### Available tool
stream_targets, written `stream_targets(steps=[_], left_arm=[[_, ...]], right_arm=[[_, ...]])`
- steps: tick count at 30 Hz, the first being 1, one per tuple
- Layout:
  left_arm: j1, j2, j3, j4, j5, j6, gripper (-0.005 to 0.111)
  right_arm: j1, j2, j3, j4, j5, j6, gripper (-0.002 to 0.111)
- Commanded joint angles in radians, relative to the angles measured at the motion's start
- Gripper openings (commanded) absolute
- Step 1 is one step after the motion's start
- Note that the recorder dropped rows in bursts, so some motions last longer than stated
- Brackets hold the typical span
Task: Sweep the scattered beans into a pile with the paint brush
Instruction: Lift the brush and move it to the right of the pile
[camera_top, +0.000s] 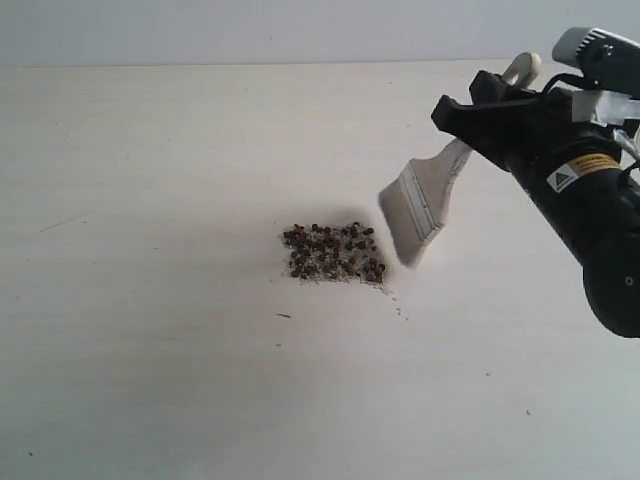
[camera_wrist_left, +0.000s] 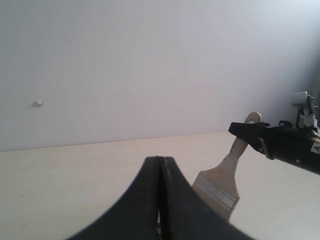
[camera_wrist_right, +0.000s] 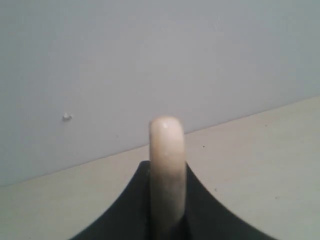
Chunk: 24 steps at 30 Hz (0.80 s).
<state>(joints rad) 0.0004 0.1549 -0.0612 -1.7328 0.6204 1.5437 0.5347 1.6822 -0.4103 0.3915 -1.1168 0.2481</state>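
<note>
The paint brush (camera_top: 420, 205) was held by its cream handle in the right pincer (camera_top: 478, 112), whose jaws were closed narrowly on it. The bristles hung down and forward of the pincer, just beside the beans (camera_top: 334, 252). Whether the bristles touched the tabletop (camera_top: 150, 350) could not be told.

The beans were gathered in one compact patch beyond the bristle tips. If the brush were pressed too hard or too fast, the pile could be scattered again. The handle, gripped near its end, could also be turned in the jaws.

Bare room was seen all around the pile, and the far tabletop edge lay behind the pincer. The left pincer (camera_wrist_left: 160, 167) was shut and empty.
</note>
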Motion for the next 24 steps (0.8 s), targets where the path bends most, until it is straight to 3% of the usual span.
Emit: stream_targets(steps=[1, 15, 24], left_arm=[[0.003, -0.009, 0.005, -0.012, 0.002, -0.007, 0.0], [0.003, -0.009, 0.005, -0.012, 0.002, -0.007, 0.0], [0.003, -0.009, 0.005, -0.012, 0.002, -0.007, 0.0]], right_arm=[[0.001, -0.096, 0.012, -0.02, 0.023, -0.043, 0.0], [0.001, -0.403, 0.339, 0.012, -0.038, -0.029, 0.0], [0.001, -0.402, 0.353, -0.301, -0.079, 0.0, 0.0]])
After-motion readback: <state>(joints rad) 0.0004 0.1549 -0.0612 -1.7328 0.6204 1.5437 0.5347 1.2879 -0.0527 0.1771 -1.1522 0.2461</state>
